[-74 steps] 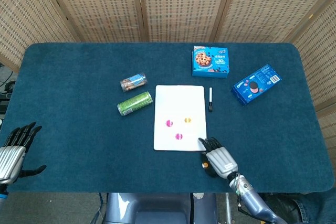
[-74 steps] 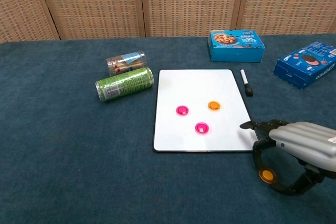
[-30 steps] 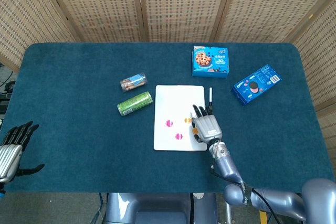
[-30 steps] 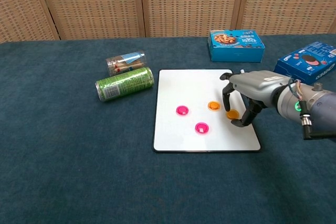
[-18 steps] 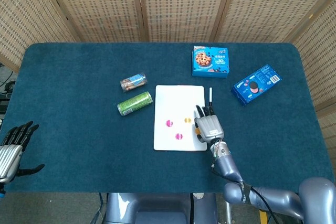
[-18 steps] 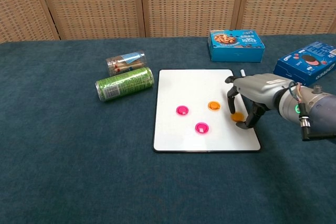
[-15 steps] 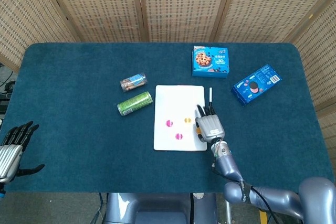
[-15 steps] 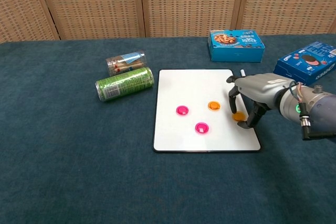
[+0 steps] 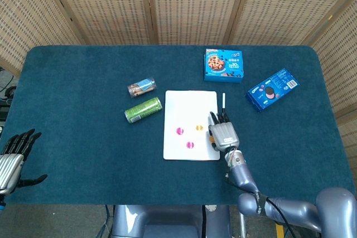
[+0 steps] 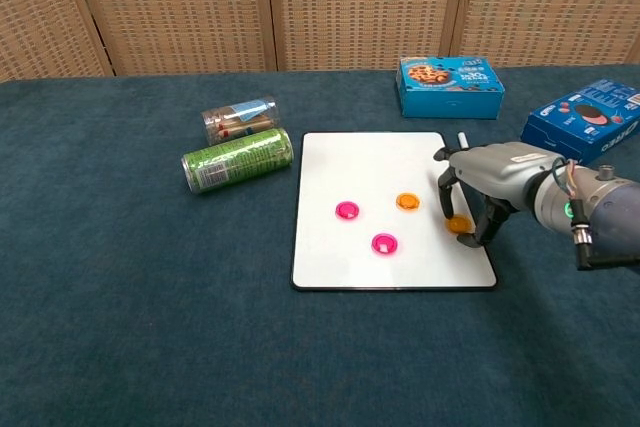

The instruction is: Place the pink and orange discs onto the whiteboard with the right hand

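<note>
This looks like a staged robot test area, a lab set-up rather than a home. A table (image 9: 83, 154) covered in dark blue carpet-like cloth fills the view, with woven wicker folding screens (image 10: 360, 7) closing off the back. Grocery props sit scattered about: two blue cookie boxes (image 10: 450, 86), a green can (image 10: 237, 172), a clear snack tube (image 10: 238, 119).
</note>
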